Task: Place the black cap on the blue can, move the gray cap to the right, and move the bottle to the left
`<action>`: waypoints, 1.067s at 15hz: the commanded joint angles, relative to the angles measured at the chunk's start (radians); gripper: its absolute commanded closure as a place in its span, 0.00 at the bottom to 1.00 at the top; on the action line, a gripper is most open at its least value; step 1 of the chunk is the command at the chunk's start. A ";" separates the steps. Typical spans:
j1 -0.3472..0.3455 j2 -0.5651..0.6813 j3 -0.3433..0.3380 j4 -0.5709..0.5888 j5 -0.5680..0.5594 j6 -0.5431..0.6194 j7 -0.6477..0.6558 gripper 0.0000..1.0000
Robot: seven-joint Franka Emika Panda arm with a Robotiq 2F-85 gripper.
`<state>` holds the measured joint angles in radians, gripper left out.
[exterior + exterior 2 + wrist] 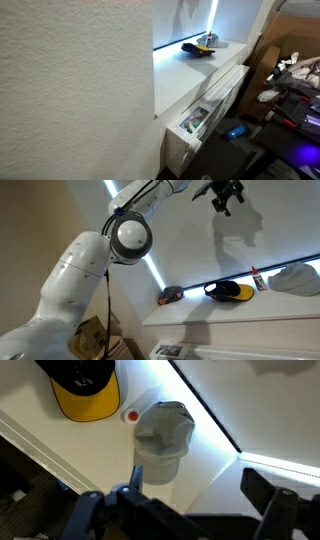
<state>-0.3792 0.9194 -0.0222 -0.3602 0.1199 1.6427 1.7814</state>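
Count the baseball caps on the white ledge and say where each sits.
2, both on the ledge: the black cap, yellow-brimmed, and the gray cap beside it, the bottle between them. The ledge runs out of frame, so another could be hidden.

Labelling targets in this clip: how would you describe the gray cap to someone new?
Find the white ledge along the wall and the small red-topped bottle on it. The gray cap lies beside it, pale all over, unlike the black cap with its yellow brim.
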 commanded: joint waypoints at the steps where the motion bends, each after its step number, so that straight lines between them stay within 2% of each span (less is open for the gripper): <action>1: 0.009 0.001 -0.011 -0.039 0.004 0.011 0.021 0.00; 4: 0.013 0.063 0.034 -0.098 0.026 -0.047 -0.025 0.00; 5: 0.020 0.142 0.029 -0.022 0.041 -0.096 -0.027 0.00; 6: 0.026 0.166 0.027 -0.031 0.041 -0.125 -0.015 0.00; 7: 0.028 0.149 0.009 0.016 0.027 -0.110 0.001 0.00; 10: 0.035 0.198 0.008 0.043 0.022 -0.105 0.003 0.00; 11: 0.033 0.143 0.009 -0.037 0.021 -0.067 -0.003 0.00; 14: 0.052 0.186 -0.011 -0.042 0.005 0.002 0.072 0.00; 15: 0.054 0.223 -0.013 -0.013 0.003 -0.030 0.084 0.00; 16: 0.058 0.225 -0.009 -0.054 -0.002 -0.027 0.093 0.00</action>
<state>-0.3351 1.1025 -0.0194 -0.3810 0.1289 1.6026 1.8381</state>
